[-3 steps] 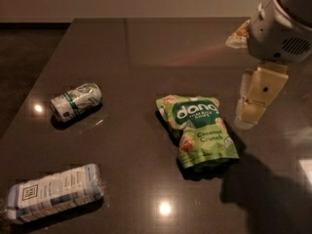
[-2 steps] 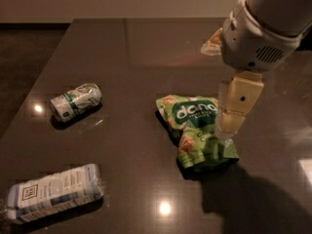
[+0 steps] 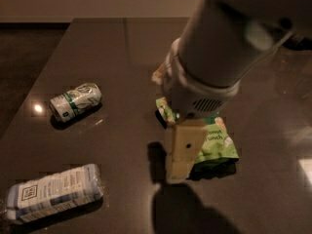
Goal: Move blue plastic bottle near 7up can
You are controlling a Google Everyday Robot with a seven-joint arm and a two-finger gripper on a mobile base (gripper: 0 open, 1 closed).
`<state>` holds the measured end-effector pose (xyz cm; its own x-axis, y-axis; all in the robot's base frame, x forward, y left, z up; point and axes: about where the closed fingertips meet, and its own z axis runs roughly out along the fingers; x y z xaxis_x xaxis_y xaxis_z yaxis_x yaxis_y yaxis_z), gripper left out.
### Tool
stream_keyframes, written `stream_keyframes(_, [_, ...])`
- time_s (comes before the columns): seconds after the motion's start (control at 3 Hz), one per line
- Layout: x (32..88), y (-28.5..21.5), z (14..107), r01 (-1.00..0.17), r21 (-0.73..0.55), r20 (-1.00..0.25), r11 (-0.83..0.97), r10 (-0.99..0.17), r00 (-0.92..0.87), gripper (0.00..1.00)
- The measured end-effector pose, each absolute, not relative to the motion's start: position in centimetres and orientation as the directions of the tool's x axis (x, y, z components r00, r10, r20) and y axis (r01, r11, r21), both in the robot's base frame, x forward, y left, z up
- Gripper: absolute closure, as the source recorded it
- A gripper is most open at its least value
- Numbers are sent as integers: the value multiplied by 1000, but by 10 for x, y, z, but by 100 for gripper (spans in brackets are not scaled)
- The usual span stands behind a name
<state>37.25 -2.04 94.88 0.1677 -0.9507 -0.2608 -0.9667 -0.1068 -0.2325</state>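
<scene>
The blue plastic bottle (image 3: 53, 192) lies on its side at the front left of the dark table, with its pale blue and white label facing up. The 7up can (image 3: 75, 102) lies on its side further back on the left, well apart from the bottle. My gripper (image 3: 179, 169) hangs in the middle of the table, over the left edge of a green snack bag. It is to the right of both the bottle and the can and holds nothing that I can see. The large grey arm fills the upper right.
The green snack bag (image 3: 218, 141) lies at the centre right, partly hidden by the arm. The table's left edge (image 3: 34, 89) runs diagonally, with dark floor beyond it. The arm's shadow falls on the table in front of the gripper.
The arm has swung left and forward from the right side. It now covers much of the snack bag, and the gripper is closer to the bottle and the can. Neither of these has moved.
</scene>
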Motion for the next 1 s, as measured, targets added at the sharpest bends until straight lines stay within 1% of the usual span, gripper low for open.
stream_keyframes(0.33, [356, 9, 939, -956, -263, -264, -133, -943, 204, 0])
stream_keyframes(0.67, [343, 43, 919, -953, -240, -256, -187, -934, 248, 0])
stream_keyframes(1.0, [340, 75, 896, -953, -173, -278, -248, -916, 289, 0])
